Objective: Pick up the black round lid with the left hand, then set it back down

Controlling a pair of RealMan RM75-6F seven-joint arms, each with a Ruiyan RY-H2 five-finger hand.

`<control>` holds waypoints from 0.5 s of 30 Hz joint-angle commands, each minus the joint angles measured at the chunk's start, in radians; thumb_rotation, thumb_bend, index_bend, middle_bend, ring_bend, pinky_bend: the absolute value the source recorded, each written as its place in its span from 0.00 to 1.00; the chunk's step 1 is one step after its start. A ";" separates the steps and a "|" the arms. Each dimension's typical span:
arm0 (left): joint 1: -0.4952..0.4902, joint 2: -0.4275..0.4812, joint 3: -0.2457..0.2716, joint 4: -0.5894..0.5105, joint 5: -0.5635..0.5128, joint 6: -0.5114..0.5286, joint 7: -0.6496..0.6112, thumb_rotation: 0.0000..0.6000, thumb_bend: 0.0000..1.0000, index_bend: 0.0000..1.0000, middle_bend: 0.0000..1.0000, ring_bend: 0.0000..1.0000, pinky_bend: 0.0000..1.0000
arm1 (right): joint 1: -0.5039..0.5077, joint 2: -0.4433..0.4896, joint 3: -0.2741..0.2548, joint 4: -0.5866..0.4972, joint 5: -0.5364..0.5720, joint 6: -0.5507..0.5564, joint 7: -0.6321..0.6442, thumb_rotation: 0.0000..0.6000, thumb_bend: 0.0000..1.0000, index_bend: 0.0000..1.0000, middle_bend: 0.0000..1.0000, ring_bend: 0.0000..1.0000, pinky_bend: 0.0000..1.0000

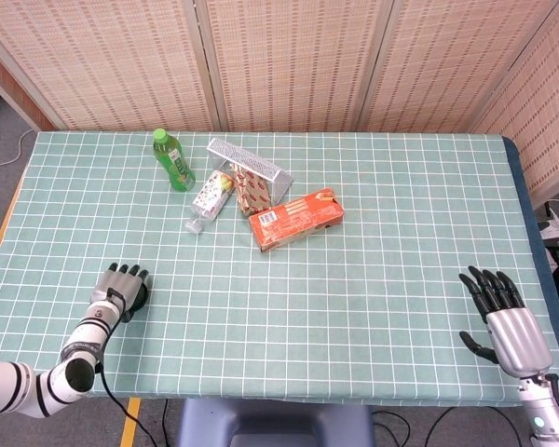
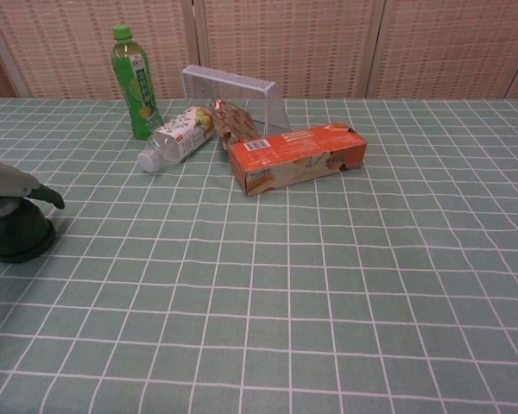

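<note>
Where the head view looks down on both hands at the near edge of the worktop (image 1: 373, 279), the chest view shows only a sliver of the left one at its left border and none of the right. At about seven o'clock in the head view, the left hand (image 1: 119, 291) lies over the black round lid (image 2: 17, 234), hiding nearly all of it; the chest view shows the lid plainly, resting flat on the cloth with the hand's dark fingers (image 2: 45, 197) draped on its top. Whether those fingers actually grip the lid cannot be told from either view. At about four o'clock, the right hand (image 1: 508, 321) sits well apart from everything, fingers spread and holding nothing. Farther back, toward twelve o'clock, an orange carton (image 1: 296, 219) lies on its side, just beyond it a clear bottle (image 1: 211, 197) on its side and a snack packet (image 1: 252, 193), with a white mesh rack (image 1: 250, 168) touching them. A green bottle (image 1: 172, 160) stands upright at eleven o'clock.
</note>
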 commanded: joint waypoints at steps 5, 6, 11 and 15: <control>-0.021 -0.028 0.021 0.032 -0.031 -0.001 0.016 1.00 0.38 0.02 0.00 0.00 0.13 | 0.001 0.003 0.002 -0.001 0.007 -0.005 0.004 1.00 0.17 0.00 0.00 0.00 0.00; -0.023 -0.030 0.023 0.036 -0.035 -0.003 0.018 1.00 0.38 0.03 0.00 0.00 0.13 | 0.001 0.003 0.002 -0.002 0.007 -0.005 0.004 1.00 0.17 0.00 0.00 0.00 0.00; -0.034 -0.039 0.035 0.051 -0.051 -0.007 0.024 1.00 0.38 0.10 0.03 0.00 0.16 | 0.000 0.002 0.002 -0.003 0.007 -0.002 0.000 1.00 0.17 0.00 0.00 0.00 0.00; -0.037 -0.050 0.045 0.064 -0.052 0.002 0.030 1.00 0.38 0.19 0.10 0.02 0.20 | -0.001 0.002 0.002 -0.004 0.007 -0.002 -0.002 1.00 0.17 0.00 0.00 0.00 0.00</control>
